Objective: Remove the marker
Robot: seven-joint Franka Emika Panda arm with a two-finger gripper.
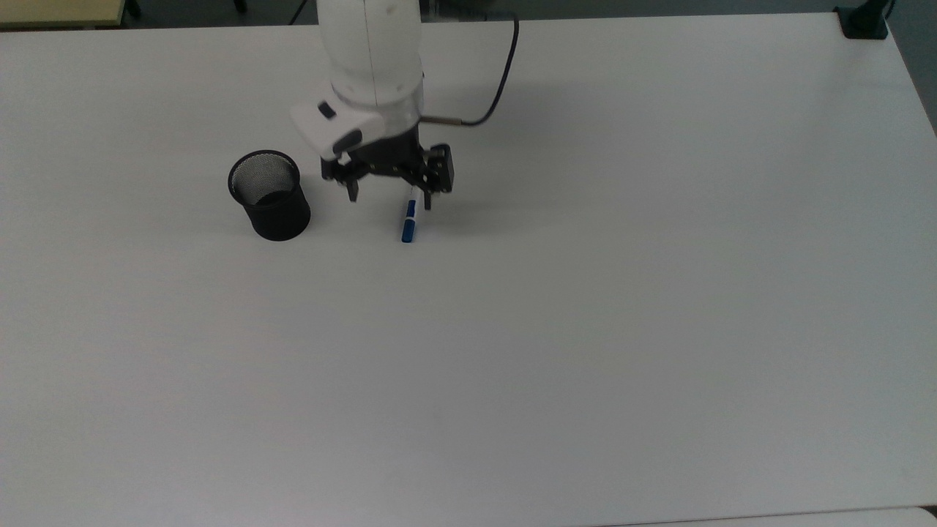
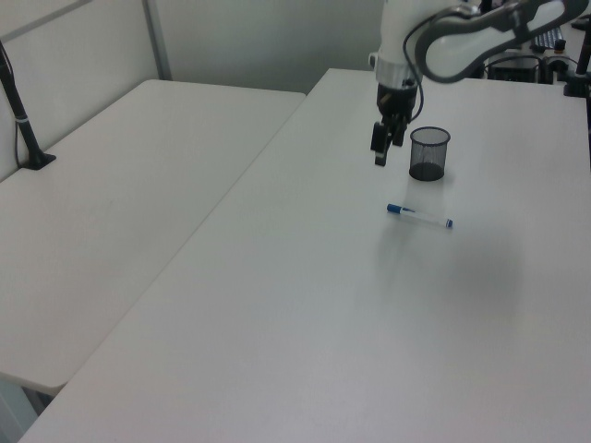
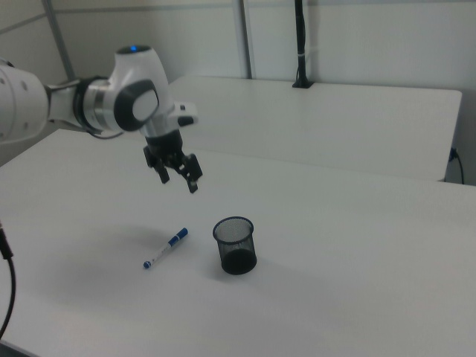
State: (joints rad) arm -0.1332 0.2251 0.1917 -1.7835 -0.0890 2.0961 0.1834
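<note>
The marker [image 1: 408,222] lies flat on the white table [image 1: 585,329], its blue cap towards the top view's bottom. It lies free of the black mesh cup [image 1: 268,195], which stands upright to the top view's left. My gripper [image 1: 389,196] hangs open in the air above the marker's white end, touching nothing. In the left view the marker [image 2: 420,216] rests in front of the cup [image 2: 428,153], and the gripper [image 2: 380,152] is raised well above the table. The right view shows the marker [image 3: 166,248] left of the cup [image 3: 236,245], with the gripper [image 3: 179,181] high over both.
A black cable [image 1: 505,73] loops off the arm. A second white table [image 2: 120,203] adjoins on the left view's left, with a black clamped post [image 2: 23,120] on it. Another black clamp [image 1: 862,22] sits at the top view's far right corner.
</note>
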